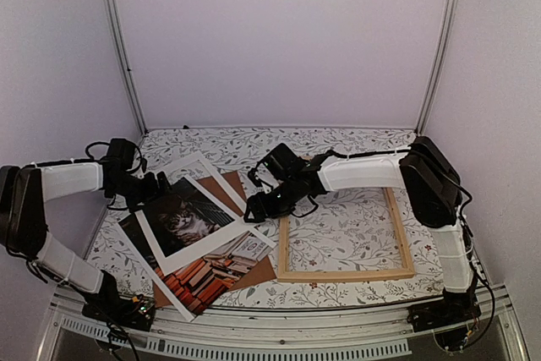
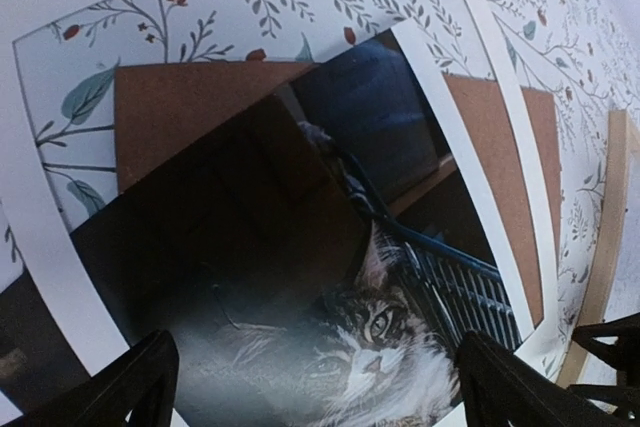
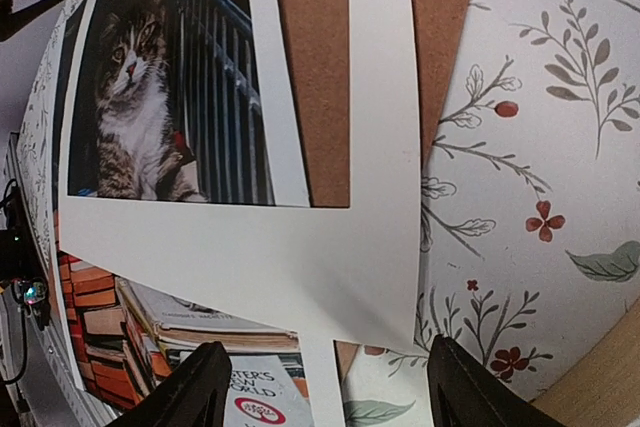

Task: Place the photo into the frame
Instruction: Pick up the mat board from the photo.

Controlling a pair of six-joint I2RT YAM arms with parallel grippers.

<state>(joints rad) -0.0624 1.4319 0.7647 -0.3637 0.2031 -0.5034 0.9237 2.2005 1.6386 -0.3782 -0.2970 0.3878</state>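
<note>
Evidently left end effector [image 2: 318, 387] and right end effector [image 3: 325, 387] gape apart — above the photo [image 1: 190, 216].

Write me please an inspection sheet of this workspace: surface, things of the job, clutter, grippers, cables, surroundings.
Surface: table with a floral-patterned cover, flat.
Job's things: photo of cat and books lies face up at left, partly under a white mat; wooden frame lies empty at right.
Clutter: brown backing board beneath the pile.
Grippers: left gripper open above the cat; right gripper open above the mat's corner.
Cables: black cables along both arms, off the photo.
Surroundings: plain pale walls, metal posts in the back corners.
</note>
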